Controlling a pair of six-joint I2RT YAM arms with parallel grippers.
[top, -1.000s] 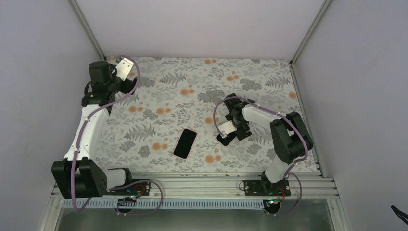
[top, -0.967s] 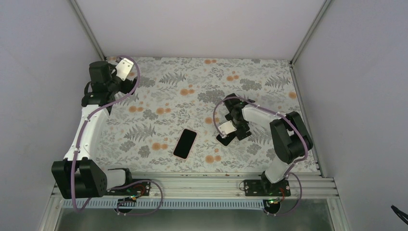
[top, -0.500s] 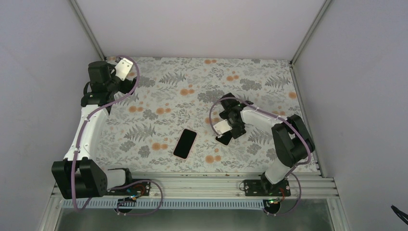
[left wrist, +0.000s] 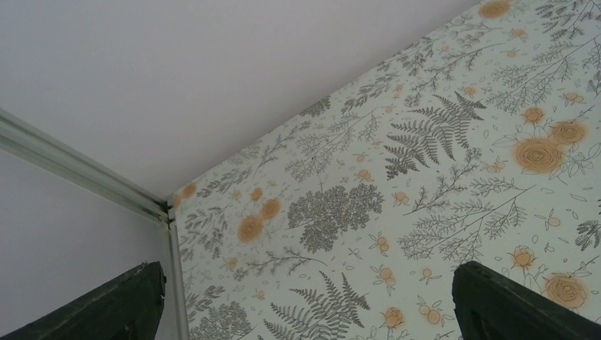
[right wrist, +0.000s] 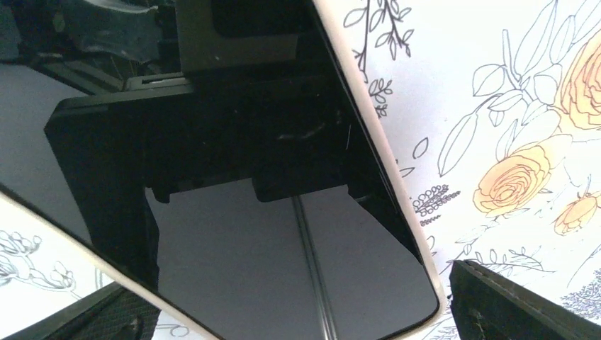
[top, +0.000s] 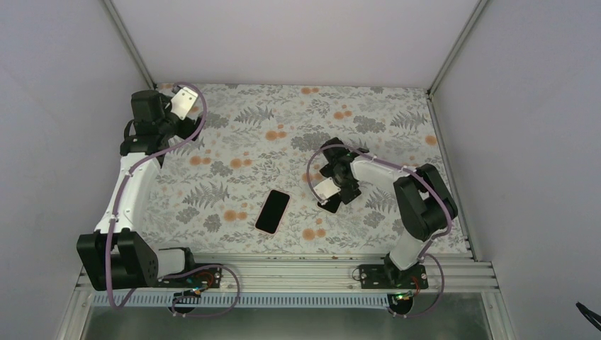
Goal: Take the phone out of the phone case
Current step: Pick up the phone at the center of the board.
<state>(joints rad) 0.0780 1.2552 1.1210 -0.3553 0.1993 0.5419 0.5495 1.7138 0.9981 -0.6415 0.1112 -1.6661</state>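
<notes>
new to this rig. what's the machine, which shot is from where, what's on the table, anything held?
Two small robot arms, the left arm and the right arm, are bolted at the near edge of a floral table. The wide shot comes from a fixed camera above and behind them. The other two come from a camera on each wrist, its own fingers at the bottom corners. A phone with a pinkish rim lies mid-table, untouched. The left gripper is open and empty at the far left corner. The right gripper is open, low over a black glossy screen with a cream rim; contact is unclear.
</notes>
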